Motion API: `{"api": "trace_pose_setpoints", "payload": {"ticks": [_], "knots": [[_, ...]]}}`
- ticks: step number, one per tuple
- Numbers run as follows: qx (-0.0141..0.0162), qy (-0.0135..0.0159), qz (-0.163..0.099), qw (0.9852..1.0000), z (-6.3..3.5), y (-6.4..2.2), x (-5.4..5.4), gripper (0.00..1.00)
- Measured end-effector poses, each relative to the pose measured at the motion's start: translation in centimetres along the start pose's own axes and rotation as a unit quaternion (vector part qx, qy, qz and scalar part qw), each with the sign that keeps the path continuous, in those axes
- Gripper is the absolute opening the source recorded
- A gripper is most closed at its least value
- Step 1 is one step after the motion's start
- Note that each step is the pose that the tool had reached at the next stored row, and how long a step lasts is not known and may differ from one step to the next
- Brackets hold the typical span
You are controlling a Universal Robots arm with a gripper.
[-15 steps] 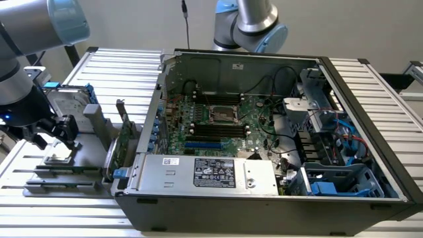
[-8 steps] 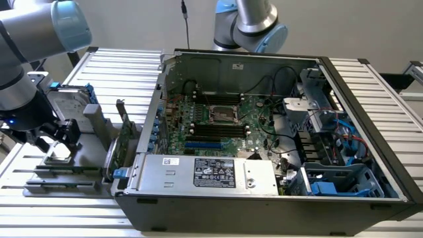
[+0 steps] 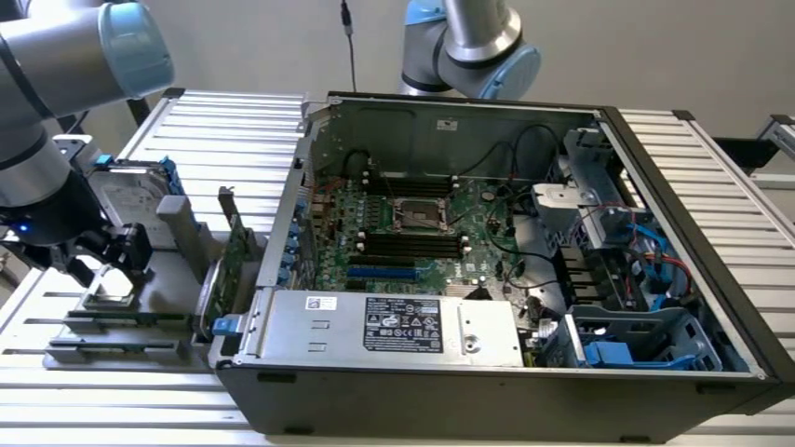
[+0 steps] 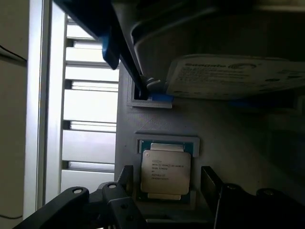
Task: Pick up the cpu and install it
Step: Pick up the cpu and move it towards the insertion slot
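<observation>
Squarely, the cpu [image 4: 166, 169] lies within the spread claw [image 4: 167, 183].

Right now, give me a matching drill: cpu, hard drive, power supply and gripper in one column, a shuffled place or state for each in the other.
Column one
1. cpu
2. hard drive
3. power supply
4. gripper

Column two
A. inside the open computer case, black label facing up
B. open, one finger on each side of the chip
C. lying flat in a recess of the grey fixture
D. standing upright in the fixture, blue side rails

Pairs: 1-C, 2-D, 3-A, 4-B
</observation>
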State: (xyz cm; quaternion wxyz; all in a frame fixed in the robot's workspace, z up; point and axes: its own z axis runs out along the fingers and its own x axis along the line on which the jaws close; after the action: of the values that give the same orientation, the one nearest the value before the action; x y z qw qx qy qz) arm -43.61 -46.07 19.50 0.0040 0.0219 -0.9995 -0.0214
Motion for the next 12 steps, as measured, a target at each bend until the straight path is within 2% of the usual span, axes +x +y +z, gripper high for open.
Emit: {"api": "trace_pose_setpoints", "payload": {"ticks": [5, 12], "knots": [[0.0137, 0.0006, 0.000, 0.9999, 0.07, 0.26, -0.02, 0.68], [0.0144, 0.0004, 0.012, 0.9998, 0.27, 0.31, -0.03, 0.68]]}}
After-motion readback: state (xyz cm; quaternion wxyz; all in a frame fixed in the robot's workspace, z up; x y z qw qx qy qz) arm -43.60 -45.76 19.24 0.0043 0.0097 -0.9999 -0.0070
